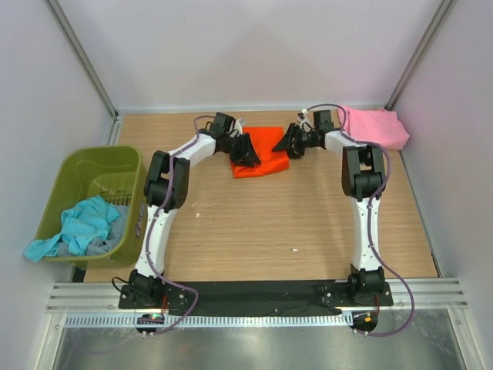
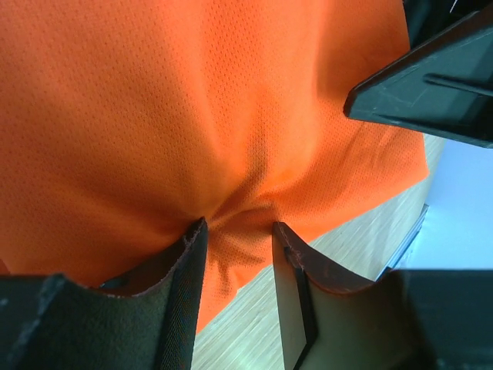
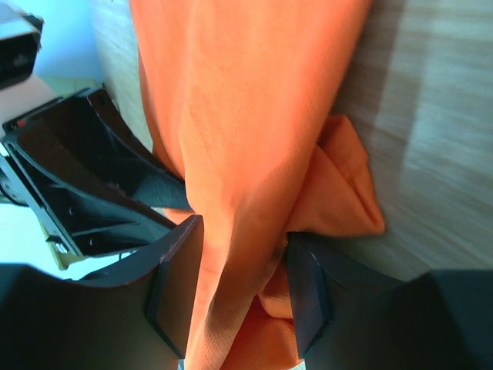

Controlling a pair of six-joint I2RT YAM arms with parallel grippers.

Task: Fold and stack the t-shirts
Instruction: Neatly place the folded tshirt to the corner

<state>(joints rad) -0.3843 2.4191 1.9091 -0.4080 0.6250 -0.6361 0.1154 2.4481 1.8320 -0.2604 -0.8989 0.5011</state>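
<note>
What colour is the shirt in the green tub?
The shirt is teal, seen best in the top external view.

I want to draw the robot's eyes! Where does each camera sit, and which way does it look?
Top camera: high behind the robot, looking down at the table; left arm and right arm show whole.
Left wrist camera: on the left arm, looking past the left gripper at the orange shirt.
Right wrist camera: on the right arm, looking past the right gripper at that shirt.
Shared: both wrist views show the orange shirt.
</note>
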